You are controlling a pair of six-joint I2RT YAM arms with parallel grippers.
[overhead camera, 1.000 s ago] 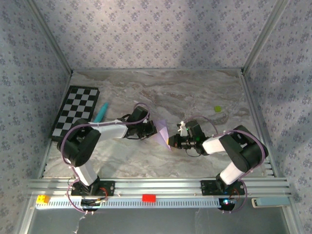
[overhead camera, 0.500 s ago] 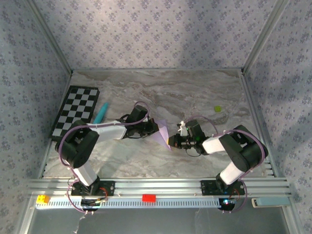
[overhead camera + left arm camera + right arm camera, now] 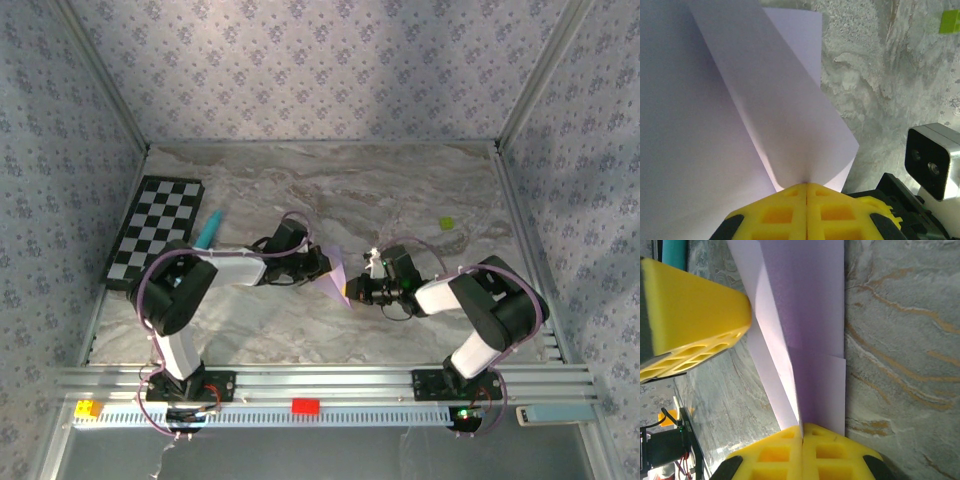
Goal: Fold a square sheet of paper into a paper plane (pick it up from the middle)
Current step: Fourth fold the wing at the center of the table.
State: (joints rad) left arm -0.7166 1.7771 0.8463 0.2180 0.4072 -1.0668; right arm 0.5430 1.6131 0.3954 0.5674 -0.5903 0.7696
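Note:
The pale lilac sheet of paper point(image 3: 335, 271) lies folded on the table's middle, pinched only by my right gripper. My left gripper point(image 3: 319, 268) is shut and empty, pressing on its left part; in the left wrist view the yellow fingertips point(image 3: 790, 200) meet where the sheet point(image 3: 740, 100) curls into a cone. My right gripper point(image 3: 351, 291) is shut on the lower right edge. In the right wrist view the creased layers point(image 3: 810, 315) run up from my closed gripper point(image 3: 801, 429), with the left gripper's yellow finger point(image 3: 695, 325) at their left. A paper plane is out of view.
A checkerboard point(image 3: 155, 228) lies at the far left with a teal pen point(image 3: 207, 232) beside it. A small green piece point(image 3: 447, 224) sits at the back right. Metal frame posts and patterned walls bound the table; a rail point(image 3: 320, 380) runs along the near edge.
My left arm has pushed to the right, bringing its gripper nearer the right one. The paper between them has stayed in place. The right arm has held still.

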